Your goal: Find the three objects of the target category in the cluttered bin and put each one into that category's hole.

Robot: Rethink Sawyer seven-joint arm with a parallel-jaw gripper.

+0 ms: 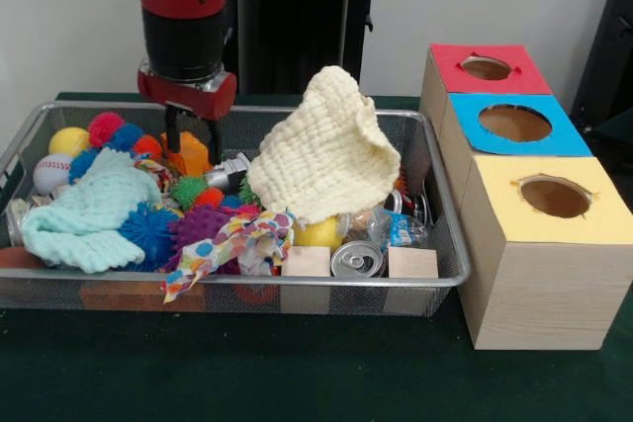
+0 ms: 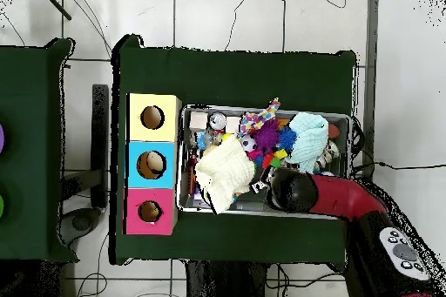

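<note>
Hovering with end effector (image 1: 194, 141) fingers spread astride an orange block (image 1: 192, 157) in the bin (image 1: 435, 207), nothing lifted, sorting judged barely begun.

You get even, soft indoor light from above, with no hard shadows on the green table (image 1: 297, 373). A small glint sits on the can top (image 1: 357, 260) and along the bin (image 1: 247, 281) rim. The front view looks slightly soft; the overhead view shows the white floor (image 2: 226, 15) bright.

Silver mesh bin (image 1: 435, 279); pale yellow cloth (image 1: 326, 150); mint cloth (image 1: 84, 214); red/blue/yellow-topped boxes (image 1: 534, 234).
</note>
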